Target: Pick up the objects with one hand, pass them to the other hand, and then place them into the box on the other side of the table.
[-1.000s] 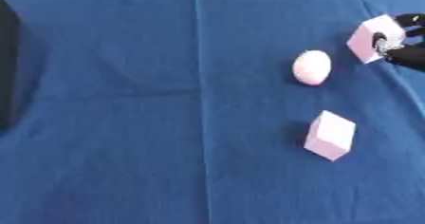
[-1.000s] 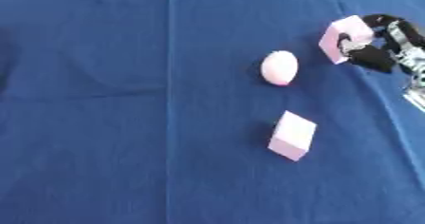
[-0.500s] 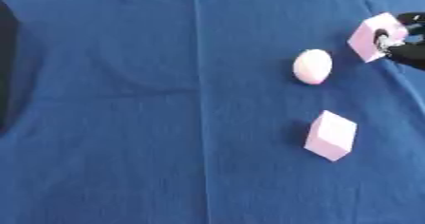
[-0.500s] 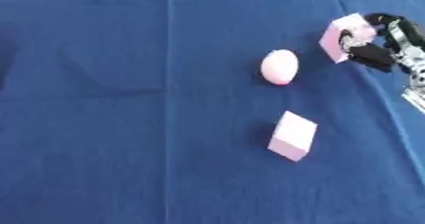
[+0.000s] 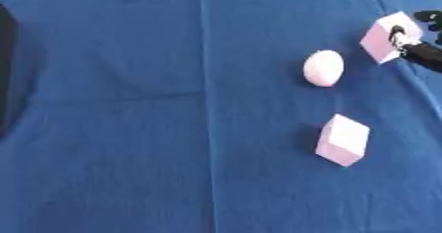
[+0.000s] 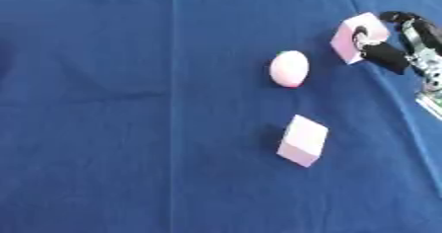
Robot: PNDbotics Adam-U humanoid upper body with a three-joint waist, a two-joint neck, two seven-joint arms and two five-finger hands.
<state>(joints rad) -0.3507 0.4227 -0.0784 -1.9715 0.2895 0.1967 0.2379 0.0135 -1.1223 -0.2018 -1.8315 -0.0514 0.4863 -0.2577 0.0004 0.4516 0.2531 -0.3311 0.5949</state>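
**Right hand pinching a pink block at the table's right edge**

Blue cloth (image 5: 129, 128) covers the whole work surface, with 1 vertical crease running down it. At the right edge the right hand (image 6: 390, 54) has its fingers and thumb curled onto the upper pink block (image 6: 355, 37), pinching it across 2 opposite faces. Whether the block rests on the cloth or is just clear of it cannot be told. A pink egg-shaped object (image 5: 324, 67) lies near the hand, to its left. A second pink block (image 5: 343, 139) lies further from the hand, below and to its left, apart from the egg. The left hand is not in view. A dark shape at the left border (image 5: 5, 64) is possibly the box.

Handling, as a judgement: the blocks look light, stiff and matte, so flat opposite faces suit a pinch. The egg has no flats and may roll; it would want a grasp round its middle.

Compared with 1 s ago, the hand and its block sit in nearly the same place, and the egg and lower block are unmoved.
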